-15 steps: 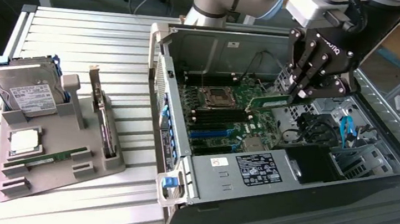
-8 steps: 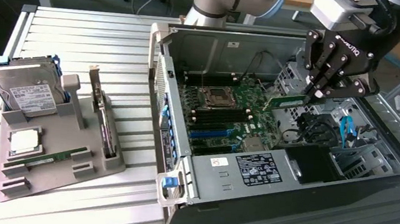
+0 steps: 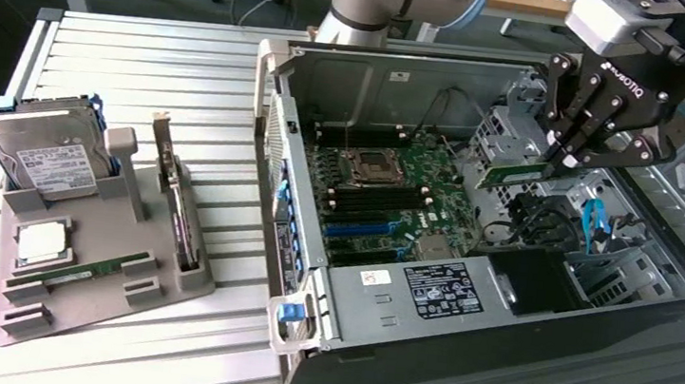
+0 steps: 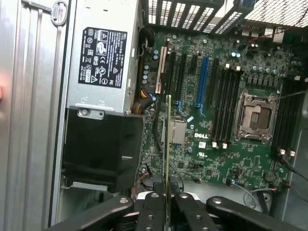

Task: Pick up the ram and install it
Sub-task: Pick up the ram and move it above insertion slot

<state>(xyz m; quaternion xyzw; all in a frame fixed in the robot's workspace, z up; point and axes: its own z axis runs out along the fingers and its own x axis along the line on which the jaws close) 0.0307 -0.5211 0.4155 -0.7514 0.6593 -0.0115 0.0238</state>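
The gripper (image 3: 567,161) hung over the open computer case (image 3: 327,90), its fingers (image 4: 153,207) clenched on the ram (image 3: 520,178). The ram was held on edge in the air above the motherboard (image 3: 380,201), off to the exterior view's right of the empty processor socket (image 3: 368,168) and seated in no slot. On the desk (image 3: 140,51) at the exterior view's left, a grey holder (image 3: 88,309) carried a hard drive (image 3: 47,156), a silver processor chip (image 3: 42,242) and another green stick (image 3: 86,270).
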